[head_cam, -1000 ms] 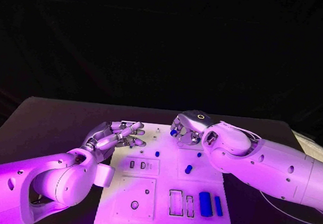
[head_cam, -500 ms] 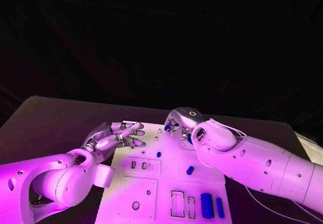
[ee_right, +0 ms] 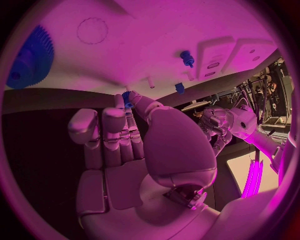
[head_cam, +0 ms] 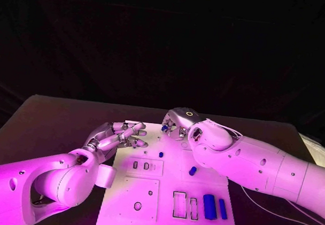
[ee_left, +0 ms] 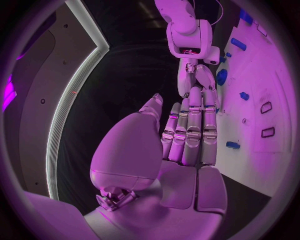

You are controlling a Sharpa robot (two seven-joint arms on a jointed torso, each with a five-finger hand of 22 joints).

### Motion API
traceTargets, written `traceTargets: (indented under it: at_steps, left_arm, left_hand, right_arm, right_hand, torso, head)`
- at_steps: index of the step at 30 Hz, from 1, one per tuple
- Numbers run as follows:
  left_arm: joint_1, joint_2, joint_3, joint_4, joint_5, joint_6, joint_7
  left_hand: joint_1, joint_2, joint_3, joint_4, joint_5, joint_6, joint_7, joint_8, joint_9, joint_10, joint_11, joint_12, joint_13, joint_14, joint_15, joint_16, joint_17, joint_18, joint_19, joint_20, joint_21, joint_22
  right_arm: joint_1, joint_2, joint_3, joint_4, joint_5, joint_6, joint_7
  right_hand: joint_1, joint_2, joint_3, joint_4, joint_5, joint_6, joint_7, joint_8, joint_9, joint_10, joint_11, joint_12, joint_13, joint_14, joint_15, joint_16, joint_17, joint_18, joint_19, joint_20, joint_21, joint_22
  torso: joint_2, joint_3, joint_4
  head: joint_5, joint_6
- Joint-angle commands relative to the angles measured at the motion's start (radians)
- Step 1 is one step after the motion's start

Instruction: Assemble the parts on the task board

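right hand [head_cam: 178, 129] pinching a small blue part [ee_right: 127, 96] over the board's [head_cam: 170, 210] far edge, left hand [head_cam: 121, 135] empty, fingers loosely apart, resting near the board's far left corner

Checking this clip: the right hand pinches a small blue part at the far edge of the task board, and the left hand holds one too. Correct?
Not quite. The left hand holds nothing; the left wrist view shows its fingers extended and bare. The rest stands: the right hand pinches a small blue part at the far edge of the task board.
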Motion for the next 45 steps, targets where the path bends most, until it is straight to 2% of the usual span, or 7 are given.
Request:
traceTargets:
  at_steps: [1, 13, 18, 23, 30, 39, 45]
  left_arm:
    - [0.002, 0.002, 0.001, 0.003, 0.001, 0.017, 0.004]
    - [0.003, 0.002, 0.001, 0.004, 0.001, 0.017, 0.004]
    - [0.004, 0.002, 0.001, 0.004, 0.001, 0.017, 0.003]
    - [0.004, 0.002, 0.001, 0.004, 0.001, 0.017, 0.003]
    - [0.004, -0.002, 0.001, 0.004, 0.001, 0.016, 0.003]
    - [0.004, -0.014, 0.001, 0.007, 0.001, 0.017, 0.004]
    - [0.004, -0.015, 0.001, 0.002, 0.001, 0.021, 0.004]
  left_hand:
    - [0.004, 0.004, -0.002, -0.005, -0.002, 0.003, 0.004, -0.006, -0.001, 0.005, 0.003, -0.005, 0.001, -0.003, 0.002, 0.000, 0.001, 0.010, 0.007, 0.001, 0.006, 0.001]
    - [0.004, 0.004, -0.002, -0.005, -0.002, 0.003, 0.004, -0.006, -0.001, 0.005, 0.003, -0.005, 0.001, -0.003, 0.002, 0.000, 0.001, 0.010, 0.007, 0.001, 0.006, 0.001]
    - [0.005, 0.005, -0.002, -0.006, -0.002, 0.003, 0.004, -0.006, -0.001, 0.006, 0.003, -0.006, 0.001, -0.005, 0.003, -0.001, 0.003, 0.009, 0.006, 0.001, 0.005, 0.001]
    - [0.005, 0.005, -0.002, -0.006, -0.002, 0.003, 0.004, -0.006, -0.001, 0.006, 0.003, -0.006, 0.001, -0.005, 0.003, -0.001, 0.003, 0.009, 0.006, 0.001, 0.005, 0.001]
    - [0.005, 0.005, -0.002, -0.007, -0.002, 0.003, 0.004, -0.006, -0.001, 0.006, 0.003, -0.006, 0.001, -0.005, 0.003, -0.001, 0.003, 0.009, 0.006, 0.001, 0.005, 0.001]
    - [0.005, 0.005, -0.002, -0.007, -0.002, 0.003, 0.004, -0.007, -0.001, 0.006, 0.003, -0.006, 0.001, -0.005, 0.003, -0.001, 0.004, 0.009, 0.006, 0.001, 0.005, 0.001]
    - [0.005, 0.005, -0.002, -0.007, -0.002, 0.003, 0.005, -0.007, -0.001, 0.006, 0.003, -0.007, 0.001, -0.006, 0.003, -0.001, 0.004, 0.009, 0.006, 0.001, 0.005, 0.001]
  right_arm:
    - [-0.001, 0.007, -0.001, -0.004, -0.002, 0.024, 0.013]
    - [-0.003, 0.023, -0.003, -0.023, -0.006, 0.043, 0.004]
    - [-0.003, 0.028, -0.004, -0.029, -0.007, 0.033, 0.000]
    - [-0.003, 0.027, -0.004, -0.028, -0.007, 0.012, 0.000]
    - [-0.003, -0.022, -0.004, 0.028, -0.002, -0.039, 0.004]
    - [0.008, -0.209, 0.009, 0.208, 0.102, -0.037, -0.014]
    - [0.023, -0.317, 0.014, 0.267, 0.224, 0.039, -0.046]
  right_hand:
    - [0.002, -0.007, 0.016, 0.008, 0.002, -0.001, 0.002, 0.005, 0.029, -0.007, 0.000, -0.004, -0.001, 0.017, 0.001, 0.003, 0.001, -0.008, -0.001, 0.003, 0.007, 0.001]
    - [-0.002, -0.017, 0.016, 0.012, 0.000, -0.013, 0.009, -0.004, 0.028, -0.024, 0.006, -0.007, -0.003, 0.012, 0.006, 0.000, -0.006, -0.006, -0.009, 0.006, 0.006, -0.004]
    - [-0.014, -0.051, 0.012, 0.023, -0.001, -0.089, 0.034, -0.023, 0.012, -0.110, 0.029, -0.008, -0.010, -0.008, 0.026, -0.038, -0.055, 0.004, -0.052, 0.021, -0.023, -0.059]
    - [-0.010, -0.074, -0.008, 0.025, -0.005, -0.153, 0.035, -0.022, -0.004, -0.205, 0.043, -0.004, -0.009, -0.046, 0.038, -0.112, -0.140, 0.021, -0.115, 0.037, -0.077, -0.143]
    - [-0.004, -0.079, -0.026, 0.026, -0.012, -0.160, 0.034, -0.018, -0.004, -0.216, 0.044, 0.004, -0.007, -0.056, 0.038, -0.136, -0.170, 0.026, -0.133, 0.040, -0.093, -0.169]
    - [0.002, -0.073, -0.029, 0.043, 0.021, -0.111, 0.032, -0.009, 0.003, -0.059, 0.019, 0.079, 0.013, 0.000, 0.020, -0.016, -0.040, 0.002, -0.044, 0.027, -0.012, -0.037]
    - [-0.045, -0.145, -0.122, 0.074, 0.119, -0.138, 0.007, -0.019, -0.005, 0.144, -0.024, 0.219, 0.116, 0.051, -0.015, 0.175, 0.176, -0.039, 0.085, -0.005, 0.118, 0.184]
  torso:
    - [0.001, 0.0007, 0.0001]
    - [0.002, 0.0002, -0.0011]
    - [0.003, 0.0007, -0.0011]
    - [0.003, 0.0007, -0.0016]
    - [0.003, 0.0018, -0.0047]
    - [-0.004, 0.0046, -0.0216]
    - [-0.009, 0.0061, -0.0305]
  head:
    - [0.002, -0.002]
    - [0.004, -0.002]
    - [0.004, -0.001]
    - [0.003, 0.000]
    - [0.003, 0.003]
    - [0.005, 0.006]
    - [0.002, 0.007]
